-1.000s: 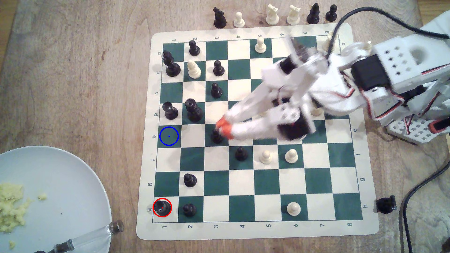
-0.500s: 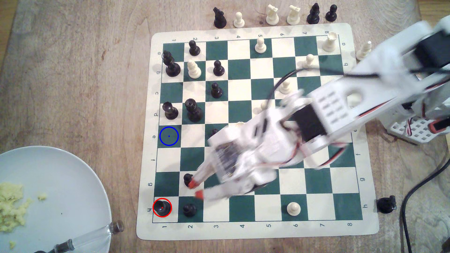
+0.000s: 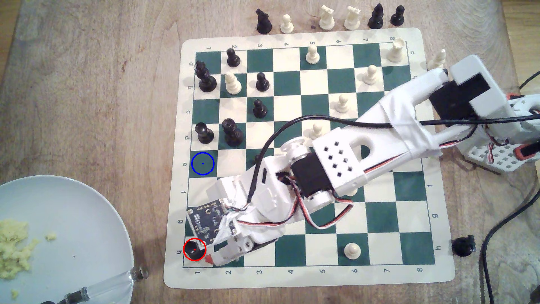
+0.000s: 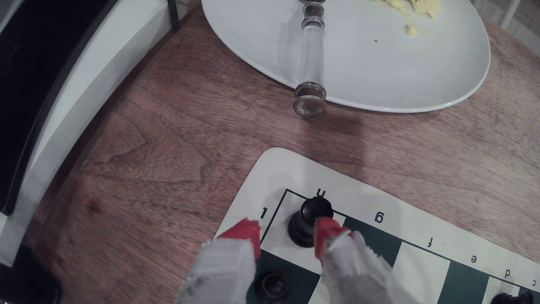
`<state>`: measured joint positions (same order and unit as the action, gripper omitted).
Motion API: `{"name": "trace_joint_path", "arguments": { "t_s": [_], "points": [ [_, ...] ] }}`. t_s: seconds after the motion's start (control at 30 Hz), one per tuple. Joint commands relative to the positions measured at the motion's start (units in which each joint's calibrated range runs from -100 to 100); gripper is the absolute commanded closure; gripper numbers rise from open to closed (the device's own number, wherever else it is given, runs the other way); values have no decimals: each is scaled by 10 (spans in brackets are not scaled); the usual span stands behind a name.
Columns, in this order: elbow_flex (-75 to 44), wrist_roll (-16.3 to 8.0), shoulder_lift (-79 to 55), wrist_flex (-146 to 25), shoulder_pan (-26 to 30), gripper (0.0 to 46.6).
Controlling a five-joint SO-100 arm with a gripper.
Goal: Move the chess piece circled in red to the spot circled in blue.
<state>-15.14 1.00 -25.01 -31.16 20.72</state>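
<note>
Running along the chess mat's (image 3: 438, 271) cream border are printed digits 1 to 8 on the near and far edges and letters a to h down both sides in the exterior view; the wrist view reads "1", "h", "g", "f", "e", "d" beside the corner.

On the cream corner square at row h, column 1, inside a red ring, stands the black rook (image 3: 194, 249) (image 4: 306, 225), upright. The spot circled in blue (image 3: 202, 163) is a dark green square at row e, column 1, bare, three squares up the same column in the exterior view.

In the wrist view the pincer (image 4: 287, 238) is apart, its red-tipped fingers (image 4: 324, 233) spread. One tip is close against the rook's side; whether it touches cannot be told. The other is beside the printed "1", and the rook stands at the mouth of the gap, beyond the tips. In the exterior view one red tip (image 3: 209, 259) shows just at the ring's lower right.

A black pawn (image 4: 271, 288) sits on the green square next to the rook.

On the table (image 3: 87, 87), near the mat's corner, a white plate (image 3: 87, 222) (image 4: 380, 73) holds yellow crumbly food (image 3: 13, 248) (image 4: 409, 8). A clear-handled utensil (image 3: 108, 288) (image 4: 311, 58) rests across the plate's rim.
</note>
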Motion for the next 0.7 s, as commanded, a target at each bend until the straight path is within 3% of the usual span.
{"name": "trace_joint_path", "arguments": {
  "t_s": [0.0,0.13,0.67],
  "points": [
    [-76,1,-1,-7,-11,361],
    [-116,-1,-33,-19,-14,332],
    [-289,-3,-156,-62,-21,324]
  ]
}}
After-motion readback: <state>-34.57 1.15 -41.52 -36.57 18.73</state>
